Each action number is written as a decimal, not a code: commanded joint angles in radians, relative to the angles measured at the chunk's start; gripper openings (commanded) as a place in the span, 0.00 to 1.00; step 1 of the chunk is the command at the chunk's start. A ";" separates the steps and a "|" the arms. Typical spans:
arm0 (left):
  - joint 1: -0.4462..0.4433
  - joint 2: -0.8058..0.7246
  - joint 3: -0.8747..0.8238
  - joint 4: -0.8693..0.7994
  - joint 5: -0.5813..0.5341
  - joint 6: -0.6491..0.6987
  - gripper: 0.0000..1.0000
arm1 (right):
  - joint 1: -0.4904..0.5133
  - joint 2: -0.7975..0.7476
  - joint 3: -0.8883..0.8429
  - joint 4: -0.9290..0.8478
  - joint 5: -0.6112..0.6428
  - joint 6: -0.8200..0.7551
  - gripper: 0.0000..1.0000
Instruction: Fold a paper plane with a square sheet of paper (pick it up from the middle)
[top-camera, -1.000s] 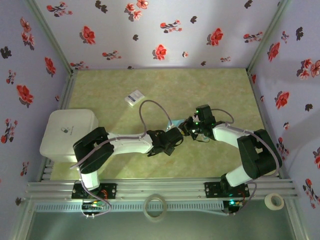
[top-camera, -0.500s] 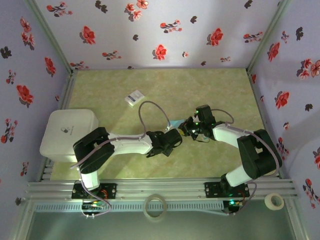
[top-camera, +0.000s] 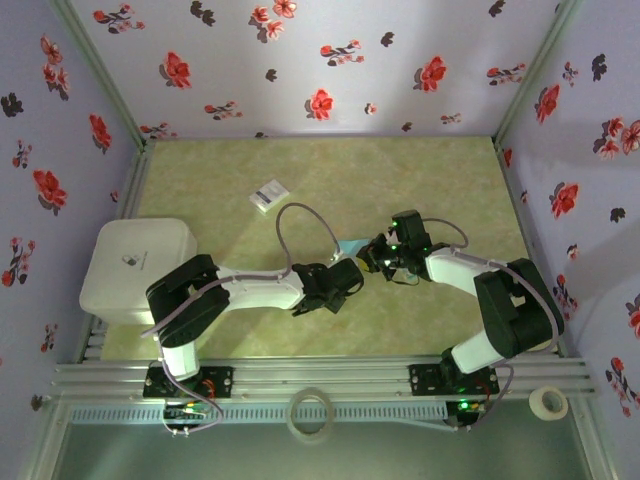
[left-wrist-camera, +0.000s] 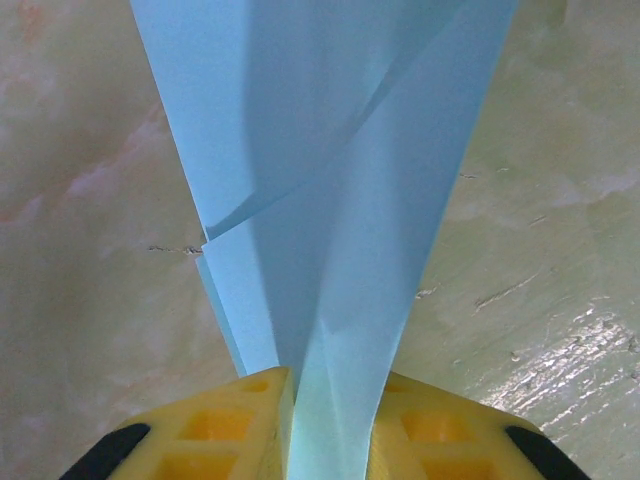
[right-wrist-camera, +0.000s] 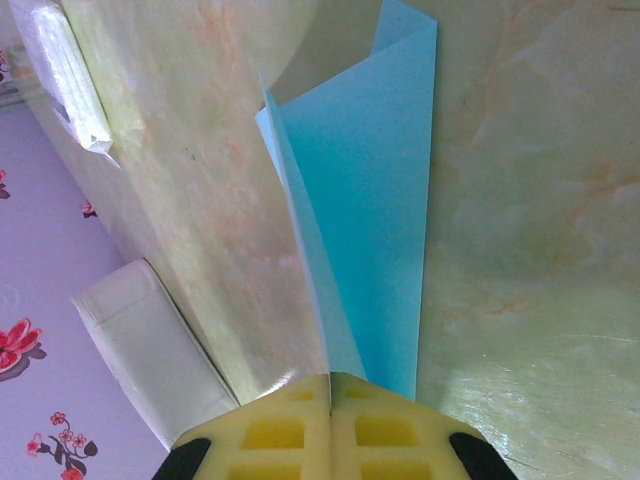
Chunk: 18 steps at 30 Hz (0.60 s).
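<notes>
1. A white box (top-camera: 138, 268) is sitting at the left edge of the bench (top-camera: 450, 180), at about 9 o'clock from the left arm's elbow. It is also showing at the lower left of the right wrist view (right-wrist-camera: 150, 350).
2. A small white card (top-camera: 268, 194) is lying flat on the bench at about 11 o'clock from the left pincer and well apart from it.
3. The left pincer (top-camera: 355, 268) is reaching toward mid-bench. In its wrist view the left pincer (left-wrist-camera: 335, 400) is sitting at 6 o'clock, and its yellow fingers (left-wrist-camera: 240, 420) are standing slightly open on both sides of the teal paper.
4. The paper plane (top-camera: 352, 244) is showing in the top view as a small teal sliver between the two pincers, at about 12 o'clock from the left one and 10 o'clock from the right one.
5. In the left wrist view the paper plane (left-wrist-camera: 330, 180) is widening from the fingers toward 12 o'clock, with a slanting fold edge crossing it.
6. In the right wrist view the paper plane (right-wrist-camera: 370, 220) is rising toward 12 o'clock as a long narrow folded strip, with one layer standing up along its left edge.
7. The right pincer (top-camera: 377, 252) is facing the left one. In its wrist view the right pincer (right-wrist-camera: 330, 385) is closing its yellow fingers (right-wrist-camera: 270, 430) tightly on the narrow end of the paper.
</notes>
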 joint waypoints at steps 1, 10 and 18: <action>-0.005 -0.023 0.001 0.014 -0.018 0.009 0.22 | -0.002 -0.016 -0.012 0.019 -0.011 0.012 0.00; -0.006 -0.014 0.007 0.010 -0.015 0.004 0.13 | -0.003 -0.016 -0.014 0.018 -0.009 0.013 0.00; -0.004 -0.003 0.014 0.008 0.004 -0.017 0.13 | -0.003 -0.014 -0.016 0.014 -0.008 0.010 0.00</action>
